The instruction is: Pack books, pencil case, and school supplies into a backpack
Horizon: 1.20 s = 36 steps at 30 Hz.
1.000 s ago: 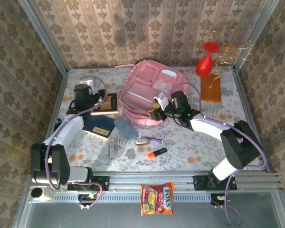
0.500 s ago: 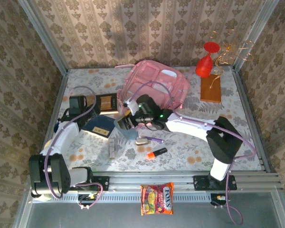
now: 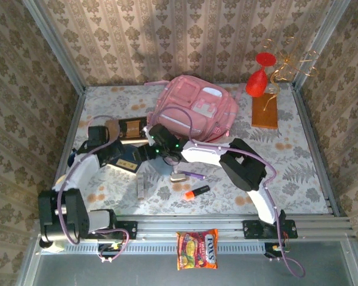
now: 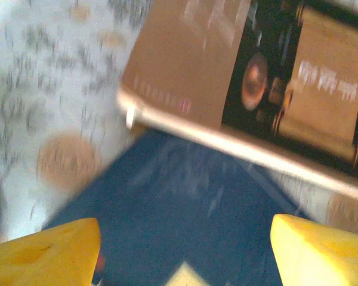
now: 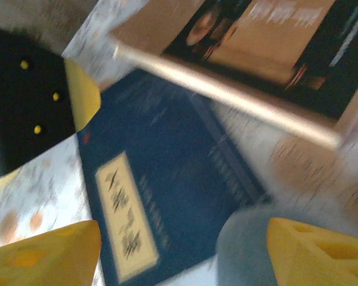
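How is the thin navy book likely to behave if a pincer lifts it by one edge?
The navy book looks thin, so it would probably sag somewhat. It lies flat, so it is likely hard to get under. The brown book seems to overlap its far edge, so pulling may drag that too.

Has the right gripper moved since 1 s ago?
Yes. The right gripper swung left in the top view, from beside the pink backpack to near the navy book.
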Each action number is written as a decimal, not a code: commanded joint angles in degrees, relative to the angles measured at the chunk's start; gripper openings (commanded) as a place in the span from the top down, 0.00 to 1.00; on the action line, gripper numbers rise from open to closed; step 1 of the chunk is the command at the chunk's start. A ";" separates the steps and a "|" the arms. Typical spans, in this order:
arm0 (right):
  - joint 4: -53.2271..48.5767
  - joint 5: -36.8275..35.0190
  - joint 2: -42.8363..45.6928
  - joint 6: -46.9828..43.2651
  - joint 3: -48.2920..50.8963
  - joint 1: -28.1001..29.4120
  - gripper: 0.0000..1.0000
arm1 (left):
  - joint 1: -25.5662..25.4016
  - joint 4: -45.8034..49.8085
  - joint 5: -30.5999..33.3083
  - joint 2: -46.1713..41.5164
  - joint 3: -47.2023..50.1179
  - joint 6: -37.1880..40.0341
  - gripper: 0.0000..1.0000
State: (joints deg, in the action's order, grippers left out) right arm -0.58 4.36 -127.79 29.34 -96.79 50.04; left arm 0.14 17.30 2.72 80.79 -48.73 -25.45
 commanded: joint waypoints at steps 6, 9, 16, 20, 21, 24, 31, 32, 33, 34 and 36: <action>-16.56 -14.52 -11.43 8.48 -18.70 -0.15 0.26 | 1.78 -4.27 2.00 15.11 -14.30 5.46 0.23; -20.01 -16.04 -14.69 9.78 -23.96 -0.15 0.28 | 2.91 -1.46 -0.41 20.72 -19.01 7.21 0.23; -26.13 -17.01 -21.86 10.98 -34.34 -0.28 0.30 | 3.84 1.45 -5.84 27.24 -23.51 8.35 0.23; -26.07 -14.61 -24.18 11.39 -36.56 -0.36 0.32 | 3.91 2.67 -6.99 28.54 -24.26 8.22 0.24; -26.01 -14.07 -24.55 11.50 -36.86 -0.38 0.33 | 3.90 2.66 -6.86 28.48 -24.12 8.07 0.24; -25.61 -11.96 -25.67 11.94 -37.58 -0.48 0.35 | 3.90 2.94 -6.97 28.13 -23.66 7.36 0.25; -25.28 -10.21 -26.11 12.05 -37.26 -0.96 0.36 | 4.60 -1.55 0.60 21.98 -17.27 3.91 0.22; -25.27 -10.00 -26.15 12.05 -37.15 -1.04 0.36 | 4.97 -2.07 1.11 21.24 -16.54 3.51 0.22; -25.12 -9.82 -26.11 12.10 -37.07 -1.06 0.36 | 5.25 -2.09 1.27 21.08 -16.40 3.28 0.22; -25.02 -9.58 -26.02 12.03 -36.99 -1.16 0.36 | 5.50 -2.06 1.11 21.20 -16.61 3.08 0.21; -24.89 -9.45 -25.87 11.90 -36.85 -1.24 0.37 | 5.81 -1.26 0.53 22.04 -17.34 2.67 0.21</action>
State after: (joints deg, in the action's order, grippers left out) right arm -23.33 -6.96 -150.89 40.34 -133.69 49.17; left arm 4.95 15.51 1.61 103.39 -65.89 -20.82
